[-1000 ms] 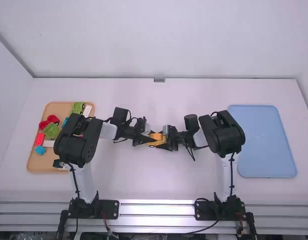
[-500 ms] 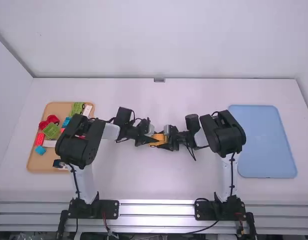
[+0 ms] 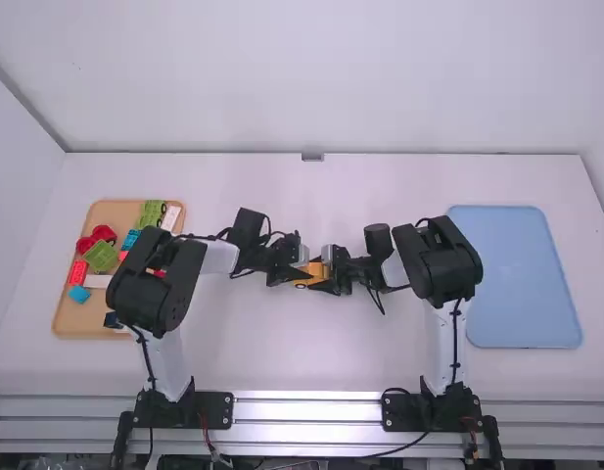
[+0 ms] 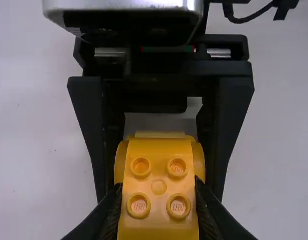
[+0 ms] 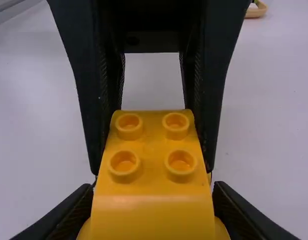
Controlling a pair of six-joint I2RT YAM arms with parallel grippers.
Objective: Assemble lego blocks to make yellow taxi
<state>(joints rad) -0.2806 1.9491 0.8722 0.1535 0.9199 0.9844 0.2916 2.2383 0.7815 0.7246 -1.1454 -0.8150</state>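
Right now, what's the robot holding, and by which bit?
The left gripper and right gripper both hold the yellow car by its sides, at opposite ends.

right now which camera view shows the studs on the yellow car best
The left wrist view: it faces the four studs on the yellow car almost squarely. The right wrist view shows all four but slanted; in the high view the car is too small to tell them.

One tan tray [image 3: 86,321] holds two green blocks [image 3: 101,257], two blue blocks [image 3: 79,294], at least three red blocks [image 3: 78,272], two white blocks [image 3: 171,217]; right of it, one toy car [image 4: 158,187], one blue tray [image 3: 517,279].
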